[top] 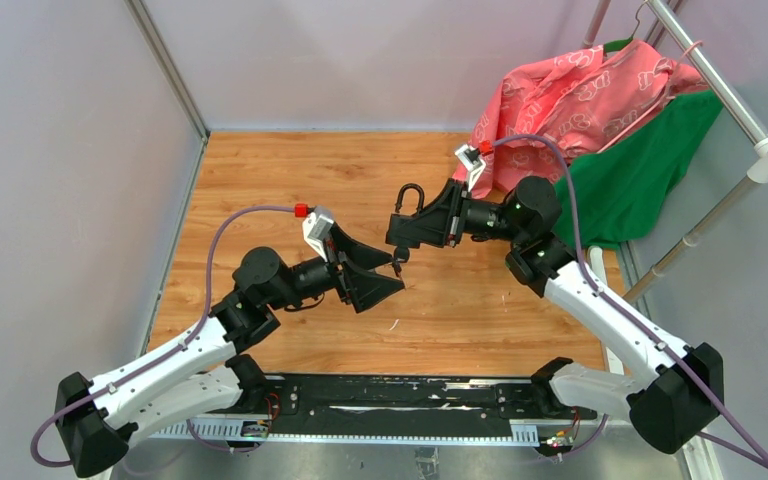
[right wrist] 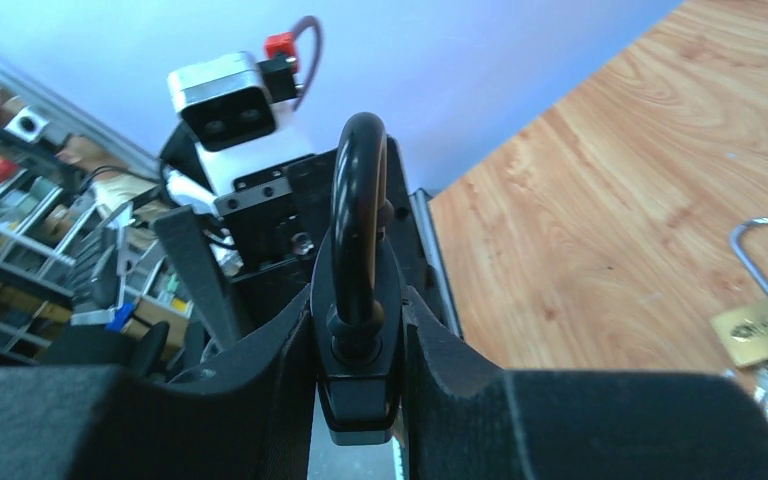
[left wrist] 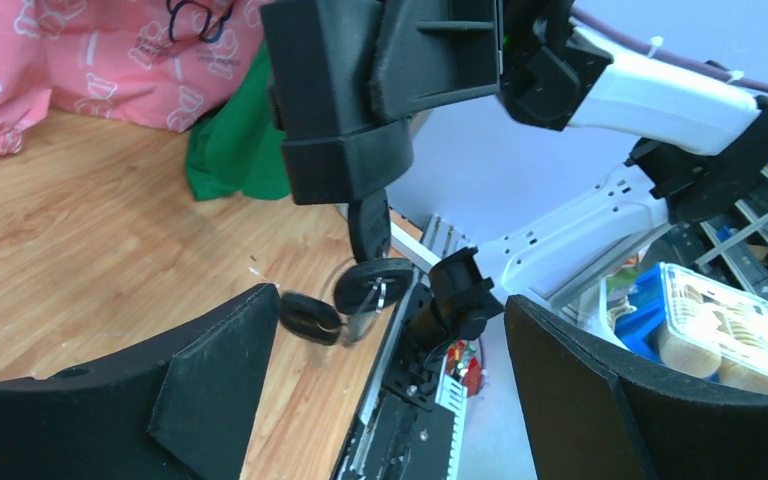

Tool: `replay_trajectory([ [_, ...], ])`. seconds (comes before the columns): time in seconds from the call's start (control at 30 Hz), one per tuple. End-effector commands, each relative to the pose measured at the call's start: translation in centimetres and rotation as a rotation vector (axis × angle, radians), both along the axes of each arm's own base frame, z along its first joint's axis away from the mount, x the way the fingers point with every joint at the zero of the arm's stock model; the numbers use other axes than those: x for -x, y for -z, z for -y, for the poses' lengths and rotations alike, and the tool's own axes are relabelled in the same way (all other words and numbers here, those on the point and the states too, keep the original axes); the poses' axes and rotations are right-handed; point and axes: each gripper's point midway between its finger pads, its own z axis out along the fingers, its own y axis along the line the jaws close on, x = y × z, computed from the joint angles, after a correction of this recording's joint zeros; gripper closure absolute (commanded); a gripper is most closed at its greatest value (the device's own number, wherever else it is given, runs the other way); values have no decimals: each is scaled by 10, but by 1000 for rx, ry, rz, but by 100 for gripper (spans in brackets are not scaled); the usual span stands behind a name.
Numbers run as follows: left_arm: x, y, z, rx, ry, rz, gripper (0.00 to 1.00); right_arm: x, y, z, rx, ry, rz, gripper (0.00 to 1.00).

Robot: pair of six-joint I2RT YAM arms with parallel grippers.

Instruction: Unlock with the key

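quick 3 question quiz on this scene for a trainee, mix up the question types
1. True or false: the right claw is clamped on the black padlock, holding it off the table.
2. Pick one. The left claw is: A) open, close to the keys hanging under the lock; B) shut on the lock's shackle; C) lying flat on the wood with nothing near it.
3. Fill the gap: the second padlock, lying on the table in the right wrist view, is ___ in colour.

Key: 1 true; 2 A; 3 brass.
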Motion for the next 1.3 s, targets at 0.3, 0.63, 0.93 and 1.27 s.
replay_trajectory([
  [0.3, 12, -51, 5, 138, 86, 65, 23, 60, -49, 5, -186, -234, 200, 100],
  [0.63, 10, -44, 3, 141, 67, 60, 29, 80, -37, -11, -174, -312, 239, 100],
  [0.93, 6, -41, 3, 134, 52, 65, 64, 83, -35, -16, -174, -346, 252, 100],
  [1.27, 4, -33, 2, 125, 35, 57, 100, 81, -34, -18, -182, -357, 251, 100],
])
